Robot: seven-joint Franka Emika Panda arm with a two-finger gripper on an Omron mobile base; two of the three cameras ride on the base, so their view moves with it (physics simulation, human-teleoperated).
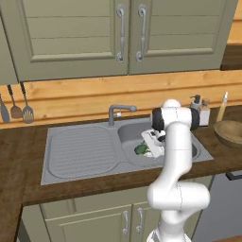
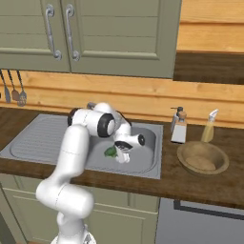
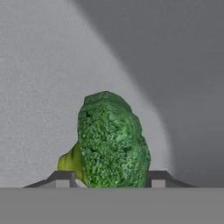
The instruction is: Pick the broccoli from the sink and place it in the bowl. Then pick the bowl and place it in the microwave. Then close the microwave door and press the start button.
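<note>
The bright-green broccoli [image 3: 111,140] lies on the floor of the grey sink [image 1: 80,151] basin, left of the drain side. My gripper [image 3: 109,177] reaches down into the basin and its two fingertips [image 3: 63,177] stand open on both sides of the floret, not yet shut on it. From the base, the gripper [image 1: 150,144] hides part of the broccoli [image 1: 141,149], and the same holds for the gripper [image 2: 119,155] and broccoli [image 2: 110,152] from the right. The brown wooden bowl [image 2: 202,157] stands empty on the counter right of the sink [image 2: 143,164]. The microwave and its door are out of view.
A grey tap [image 1: 118,112] rises behind the basin. A soap dispenser [image 2: 179,126] and a bottle [image 2: 208,126] stand at the back between sink and bowl [image 1: 230,132]. Utensils [image 1: 21,106] hang on the wall at left. Green cabinet doors [image 1: 123,33] hang overhead.
</note>
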